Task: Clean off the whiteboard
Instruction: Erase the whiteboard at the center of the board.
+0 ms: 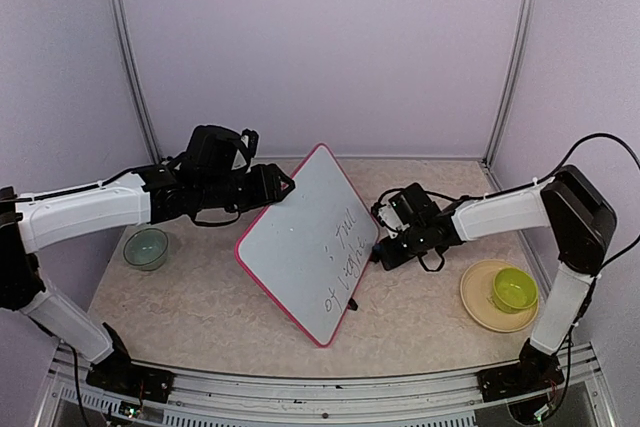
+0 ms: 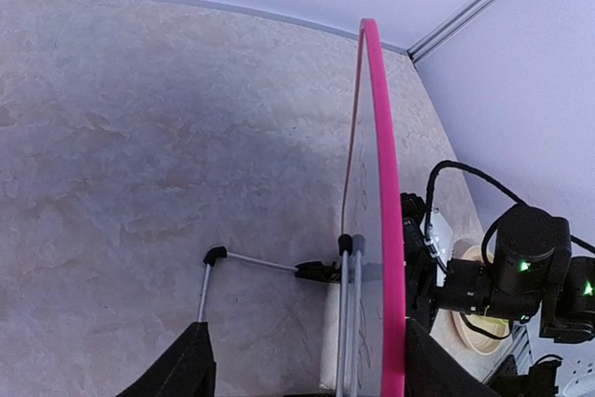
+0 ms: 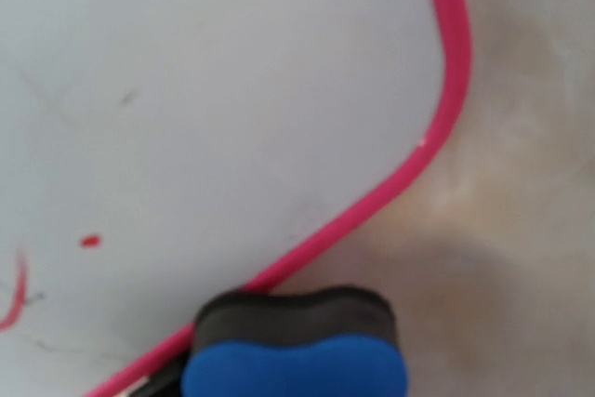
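- Blue eraser (image 3: pixel 296 364) with a black felt face fills the near bottom of the right wrist view. The right hand (image 1: pixel 384 247) is closed on it. The top view does not show the eraser.
- Just past the eraser, that same view shows a rounded, pink-rimmed corner of the whiteboard (image 3: pixel 232 90), with a red dot (image 3: pixel 89 242) on the white face. Whether the felt touches the board I cannot tell.
- From the top view, the whiteboard stands tilted at the middle of the counter (image 1: pixel 190 302), between the 2 arms. Dark handwriting (image 1: pixel 345 267) sits on its right part.
- At the board's far left edge is the left hand (image 2: pixel 307 355). Its wrist view shows the board edge-on, with the 2 fingers (image 2: pixel 186 369) spread wide, 1 on each side of the pink rim.
- Only the left wrist view shows the wire stand (image 2: pixel 265 265) behind the board.
- The top view shows a green bowl (image 1: pixel 146 247) on the left and a yellow plate (image 1: pixel 478 299) carrying a lime cup (image 1: pixel 513 289) on the right.
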Motion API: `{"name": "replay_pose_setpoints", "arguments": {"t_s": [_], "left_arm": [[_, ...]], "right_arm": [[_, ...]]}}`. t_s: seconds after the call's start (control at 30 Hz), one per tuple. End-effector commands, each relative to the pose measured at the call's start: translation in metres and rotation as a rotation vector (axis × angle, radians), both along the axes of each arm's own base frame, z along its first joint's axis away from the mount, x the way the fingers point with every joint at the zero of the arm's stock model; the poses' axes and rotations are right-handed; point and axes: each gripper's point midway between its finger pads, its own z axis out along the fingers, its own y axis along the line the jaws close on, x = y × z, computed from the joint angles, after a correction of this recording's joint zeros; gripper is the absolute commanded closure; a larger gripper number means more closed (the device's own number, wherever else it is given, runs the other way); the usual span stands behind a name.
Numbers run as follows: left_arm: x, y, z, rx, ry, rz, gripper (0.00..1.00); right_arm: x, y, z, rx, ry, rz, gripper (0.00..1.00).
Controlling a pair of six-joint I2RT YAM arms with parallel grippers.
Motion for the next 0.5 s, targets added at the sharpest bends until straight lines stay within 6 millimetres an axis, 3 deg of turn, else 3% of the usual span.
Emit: {"name": "replay_pose_setpoints", "arguments": {"t_s": [0.0, 0.33, 0.47], "left_arm": [[0.001, 0.010, 0.001, 0.045, 0.003, 0.006, 0.34], [-0.004, 0.012, -0.002, 0.075, 0.017, -0.022, 0.32], [-0.002, 0.017, -0.001, 0.097, 0.020, -0.028, 0.37]], "right_arm": [[-0.046, 0.023, 0.000, 0.064, 0.103, 0.111, 1.00], [-0.091, 0.031, -0.010, 0.043, 0.140, 0.157, 1.00], [-0.098, 0.026, -0.004, 0.036, 0.120, 0.134, 1.00]]}}
